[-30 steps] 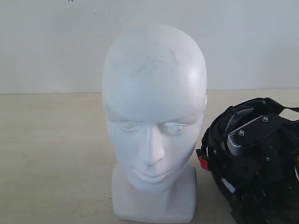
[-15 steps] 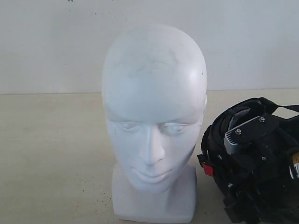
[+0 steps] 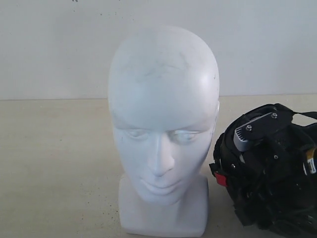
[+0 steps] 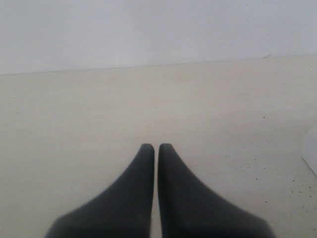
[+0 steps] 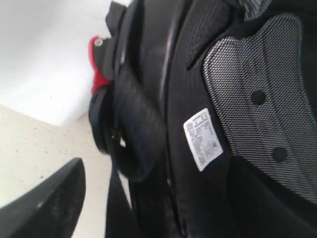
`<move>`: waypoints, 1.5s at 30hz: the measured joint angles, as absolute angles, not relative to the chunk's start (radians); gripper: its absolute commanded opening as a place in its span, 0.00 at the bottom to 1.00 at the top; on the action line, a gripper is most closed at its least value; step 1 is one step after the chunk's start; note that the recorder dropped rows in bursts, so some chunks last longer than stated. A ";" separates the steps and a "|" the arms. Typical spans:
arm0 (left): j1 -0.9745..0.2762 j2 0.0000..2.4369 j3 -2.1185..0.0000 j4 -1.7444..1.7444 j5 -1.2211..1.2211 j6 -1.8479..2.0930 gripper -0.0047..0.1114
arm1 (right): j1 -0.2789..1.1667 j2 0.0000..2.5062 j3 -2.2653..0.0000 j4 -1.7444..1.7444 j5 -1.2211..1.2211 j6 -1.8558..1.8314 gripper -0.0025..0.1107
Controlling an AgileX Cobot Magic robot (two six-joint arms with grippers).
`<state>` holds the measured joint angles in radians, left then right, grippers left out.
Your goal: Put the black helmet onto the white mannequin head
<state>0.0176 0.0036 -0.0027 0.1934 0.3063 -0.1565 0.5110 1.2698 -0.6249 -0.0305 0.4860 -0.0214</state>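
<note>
The black helmet [image 3: 229, 148] runs off the exterior view's right and bottom edges, much of it behind the right hand [image 3: 270, 163]. The right wrist view shows two blurred fingers [image 5: 49, 203]. The white label [image 5: 203, 139] carries print too small to read.

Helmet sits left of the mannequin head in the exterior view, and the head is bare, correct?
No. The exterior view shows the black helmet on the right of the white mannequin head, not the left. The head is bare.
</note>
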 measured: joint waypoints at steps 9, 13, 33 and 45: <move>0.018 0.004 -0.003 0.193 0.306 -0.156 0.08 | 0.511 1.210 -0.688 -0.118 0.651 -0.034 0.68; 0.018 0.004 -0.003 0.193 0.306 -0.156 0.08 | 0.511 1.144 -0.689 -0.172 0.695 -0.036 0.68; 0.018 0.004 -0.003 0.193 0.306 -0.156 0.08 | 0.511 1.111 -0.489 -0.186 0.511 -0.053 0.68; 0.018 0.004 -0.003 0.193 0.306 -0.156 0.08 | 0.511 1.122 -0.446 -0.256 0.448 -0.061 0.68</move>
<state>0.0176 0.0036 -0.0027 0.1934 0.3063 -0.1565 0.5110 1.1220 -0.4465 -0.2563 0.4478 -0.0615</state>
